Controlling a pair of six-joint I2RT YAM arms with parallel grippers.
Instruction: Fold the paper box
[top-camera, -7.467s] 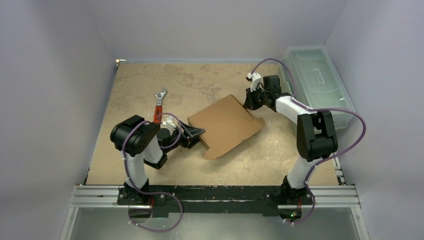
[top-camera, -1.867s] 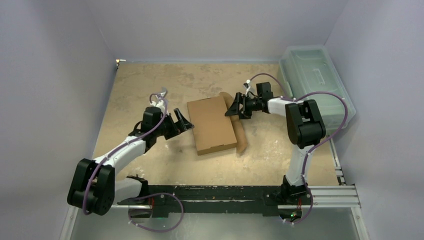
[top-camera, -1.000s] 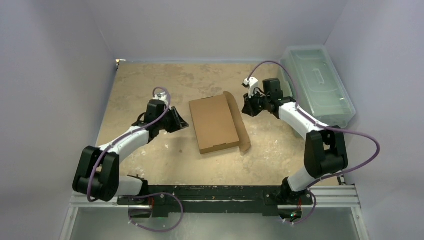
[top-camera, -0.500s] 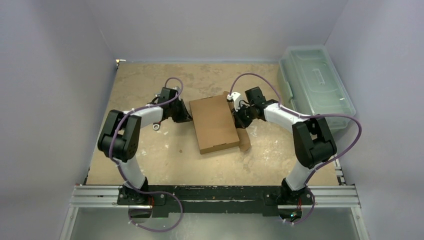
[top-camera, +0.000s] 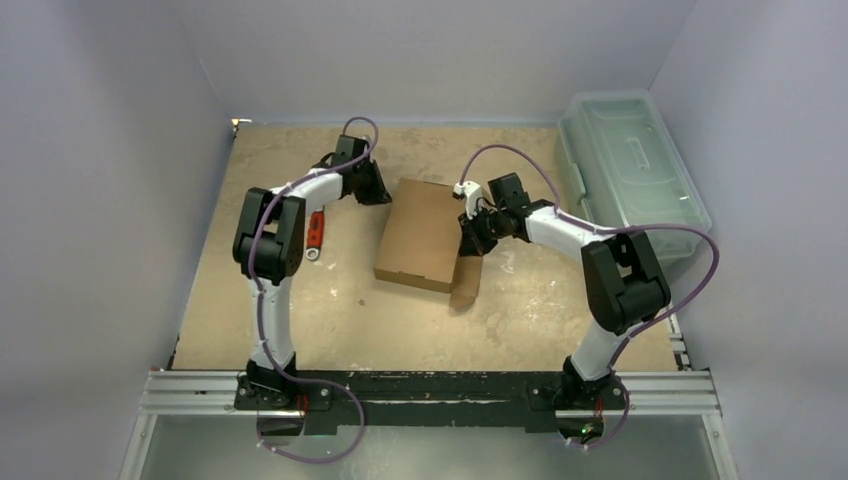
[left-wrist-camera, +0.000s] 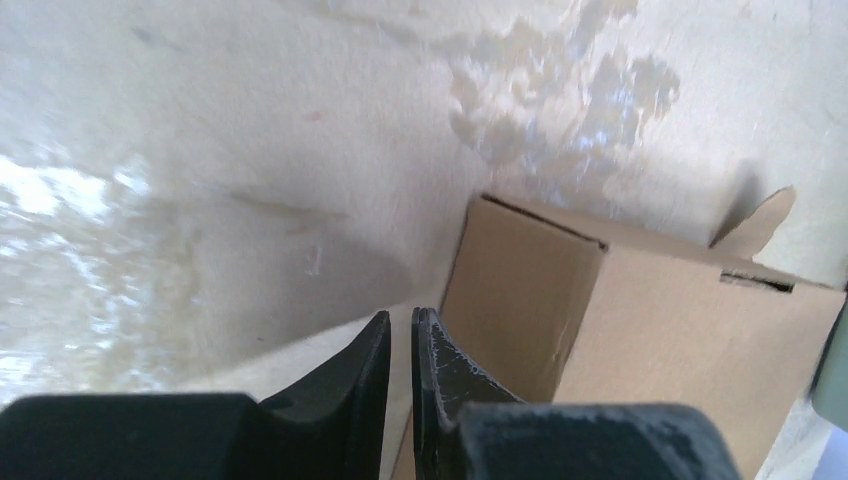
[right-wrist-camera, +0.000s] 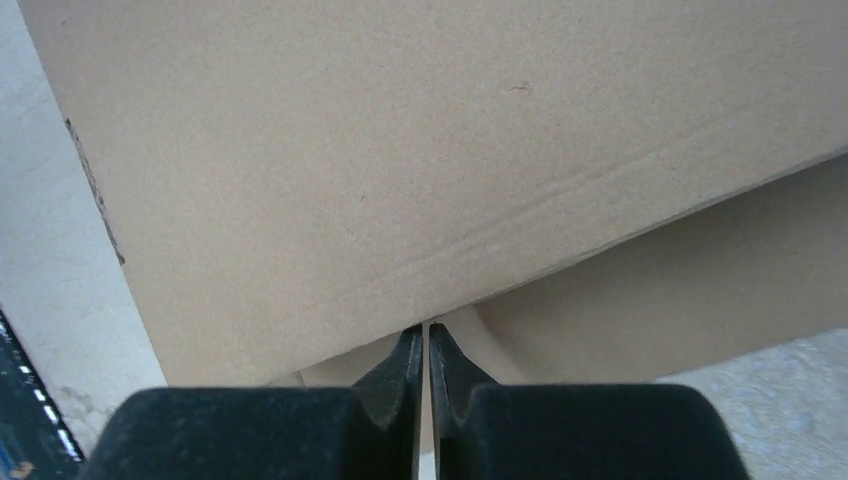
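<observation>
The paper box (top-camera: 420, 235) lies flat and closed in the middle of the table, plain brown cardboard, with one flap (top-camera: 467, 282) sticking out along its right side. My left gripper (top-camera: 378, 192) is shut and empty just off the box's far left corner. In the left wrist view its tips (left-wrist-camera: 400, 318) hover over the table beside the box's side wall (left-wrist-camera: 520, 300). My right gripper (top-camera: 468, 228) is shut, and its tips (right-wrist-camera: 424, 330) press against the right edge of the box top (right-wrist-camera: 400, 150), above the loose flap (right-wrist-camera: 680, 290).
A red-handled wrench (top-camera: 316, 230) lies on the table left of the box, under the left arm. A translucent pale-green plastic bin (top-camera: 630, 170) stands at the far right edge. Grey walls close in the table on three sides.
The left gripper has swung from the box's left side to its far left corner. The box has turned, its near end moving left. The right gripper stays at the right edge.
</observation>
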